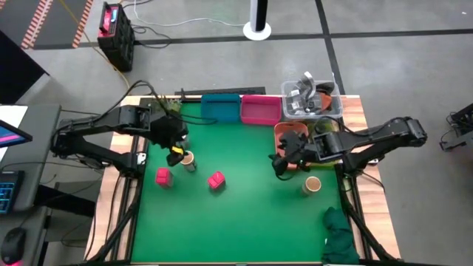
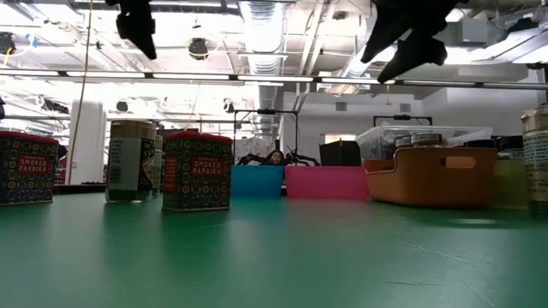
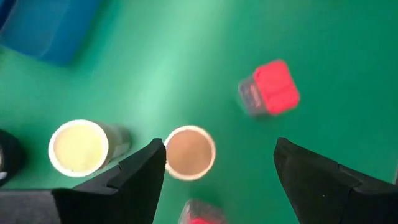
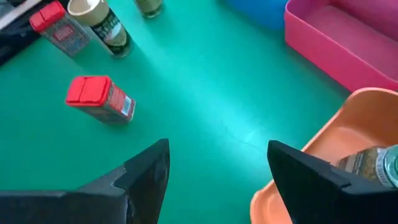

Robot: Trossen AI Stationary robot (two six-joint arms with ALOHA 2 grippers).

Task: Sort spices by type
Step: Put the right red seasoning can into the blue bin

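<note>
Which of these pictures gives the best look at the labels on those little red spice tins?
The low view: two red-topped rectangular tins stand side-on, labels reading "Smoked Paprika". The high view shows only red lids. The right wrist view shows a blurry label, the left wrist view mostly a lid.

We see two red-lidded paprika tins (image 1: 163, 176) (image 1: 216, 180) upright on the green mat (image 1: 244, 222), a tan-topped jar (image 1: 188, 159) beside them, another (image 1: 312, 185) well apart.

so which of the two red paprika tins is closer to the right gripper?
The red-lidded paprika tin near the green mat's middle. The other red tin stands farther left, beside the left gripper; the right gripper hovers open by the orange bin.
</note>
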